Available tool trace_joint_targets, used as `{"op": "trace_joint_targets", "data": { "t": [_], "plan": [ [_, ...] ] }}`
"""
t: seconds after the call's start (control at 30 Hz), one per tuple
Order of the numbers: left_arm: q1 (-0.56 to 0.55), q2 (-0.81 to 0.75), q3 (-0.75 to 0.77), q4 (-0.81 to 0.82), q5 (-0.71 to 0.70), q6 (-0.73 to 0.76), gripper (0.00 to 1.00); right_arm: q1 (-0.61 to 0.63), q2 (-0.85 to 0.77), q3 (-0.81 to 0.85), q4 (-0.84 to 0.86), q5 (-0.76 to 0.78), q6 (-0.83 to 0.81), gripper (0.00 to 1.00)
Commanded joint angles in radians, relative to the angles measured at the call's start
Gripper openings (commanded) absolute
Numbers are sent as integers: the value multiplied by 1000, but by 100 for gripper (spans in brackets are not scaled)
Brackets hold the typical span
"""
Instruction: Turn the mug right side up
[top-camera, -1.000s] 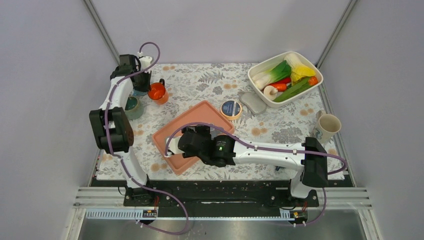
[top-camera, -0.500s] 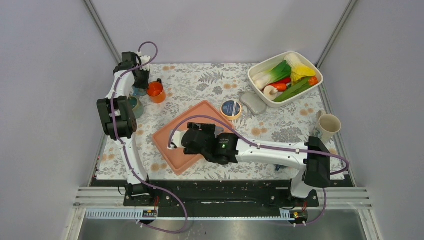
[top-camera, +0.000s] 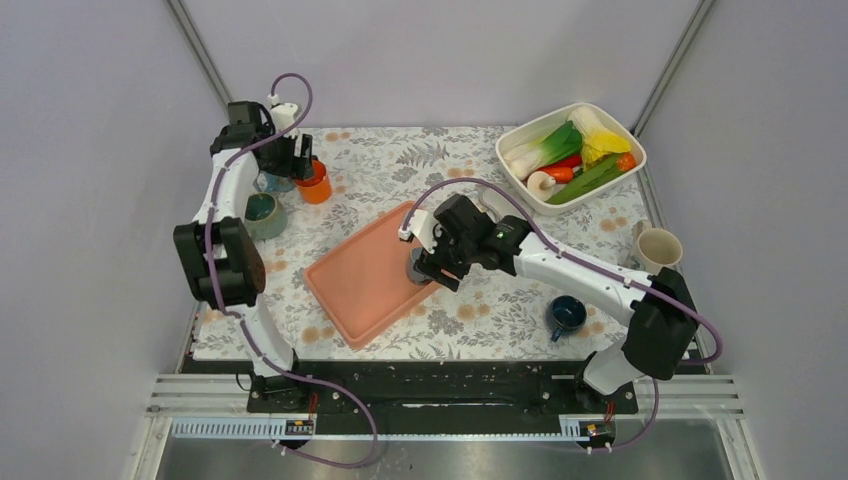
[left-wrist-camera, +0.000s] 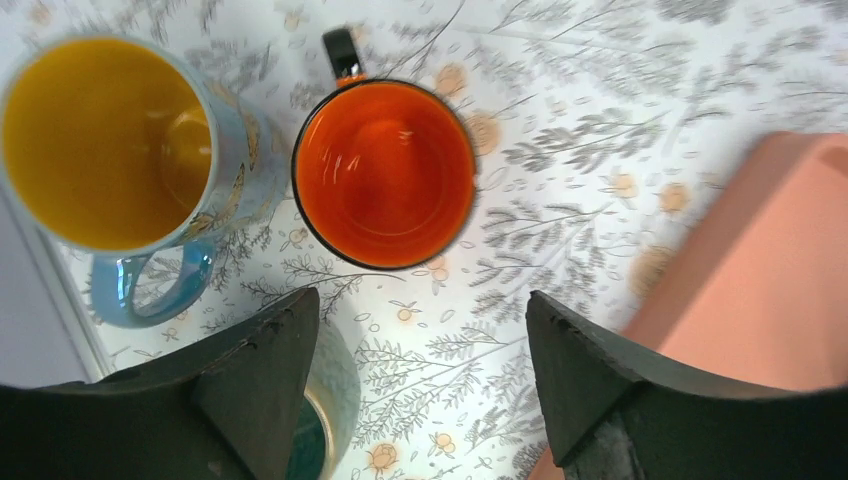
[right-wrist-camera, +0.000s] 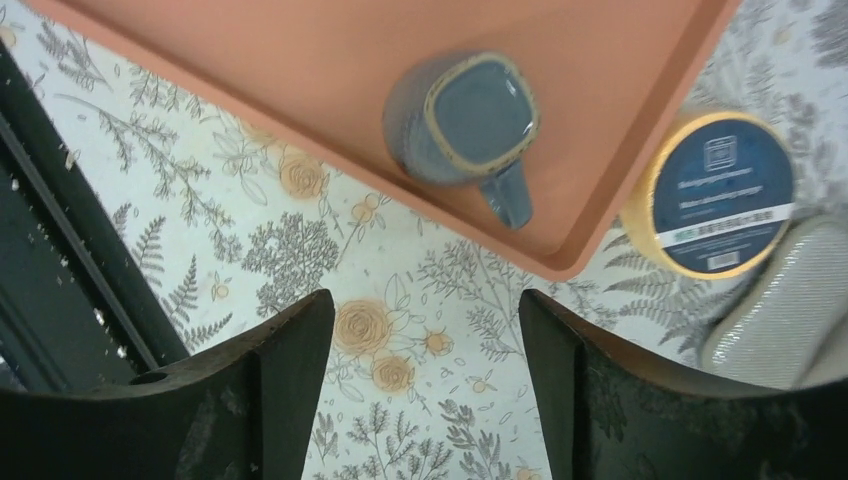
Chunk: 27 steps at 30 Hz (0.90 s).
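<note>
You have only one printed thing to look at: the dark blue label (right-wrist-camera: 722, 180) on top of the round yellow-rimmed tin (right-wrist-camera: 652, 222), just beside the salmon tray (right-wrist-camera: 300, 60) in the right wrist view. It carries a small white symbol, lines of white print and a white strip with dark marks, all too small to read.

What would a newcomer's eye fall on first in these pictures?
Probably the salmon tray mid-table, with a grey mug standing base-up near its edge, under the open right gripper. Next, the white bin of bright vegetables at the far right corner, and the orange mug under the left gripper.
</note>
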Motion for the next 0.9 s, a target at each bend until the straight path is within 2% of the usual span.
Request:
{"op": "trace_joint_targets", "data": {
  "t": [0.0, 0.07, 0.1, 0.2, 0.33, 0.4, 0.57, 0.87],
  "plan": [
    [-14, -236, -109, 37, 183, 60, 82, -80, 4, -9, 5, -215, -52, 76],
    [-45, -326, -193, 12, 252, 137, 97, -114, -20, -24, 19, -236, -14, 76],
    [-76, -367, -226, -18, 270, 186, 99, -126, -38, -47, 33, -237, 4, 77],
    [-219, -470, -327, -111, 251, 342, 99, -174, -101, -124, 79, -227, 72, 79],
    [-435, -530, -437, -109, 217, 409, 99, -230, -179, -227, 127, -209, 160, 81],
    [-543, -523, -463, -75, 181, 401, 99, -246, -223, -274, 149, -197, 180, 81],
    [-691, -399, -425, -49, 106, 379, 99, -257, -322, -366, 177, -166, 213, 82],
    [-792, -290, -416, -10, 64, 367, 99, -273, -462, -481, 187, -125, 237, 83]
  ]
}}
